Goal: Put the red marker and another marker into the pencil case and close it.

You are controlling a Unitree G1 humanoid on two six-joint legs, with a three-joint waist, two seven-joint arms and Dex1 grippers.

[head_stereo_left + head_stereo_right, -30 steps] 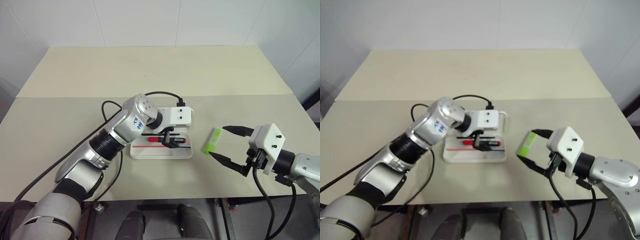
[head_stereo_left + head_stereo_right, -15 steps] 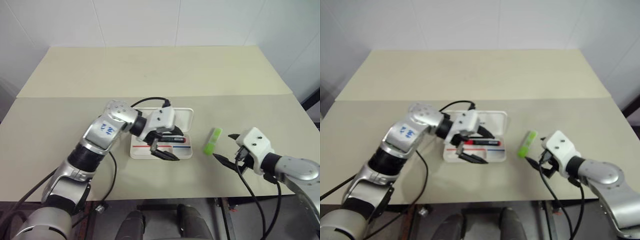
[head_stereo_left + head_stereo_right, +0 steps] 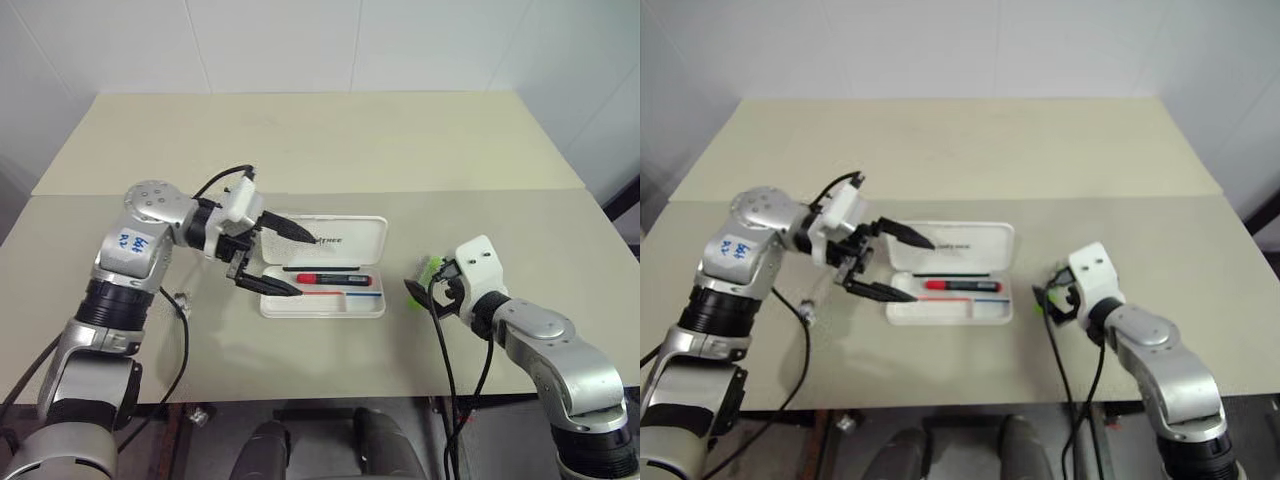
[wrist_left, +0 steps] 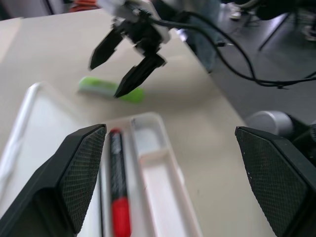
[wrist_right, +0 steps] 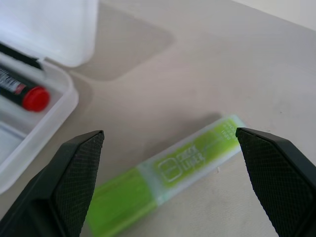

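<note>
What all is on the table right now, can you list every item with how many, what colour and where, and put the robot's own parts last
pencil case: one, white, open, middle of the table.
red marker: one, black barrel with red cap, lying inside the case's tray.
green marker: one, light green, on the table right of the case, between the right gripper's fingers, not gripped.
table: one, beige.
left gripper: one, black fingers, open, over the case's left end, holding nothing.
right gripper: one, black fingers, open, at the green marker.

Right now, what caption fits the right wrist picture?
Open right gripper straddles the green marker beside the open pencil case.
</note>
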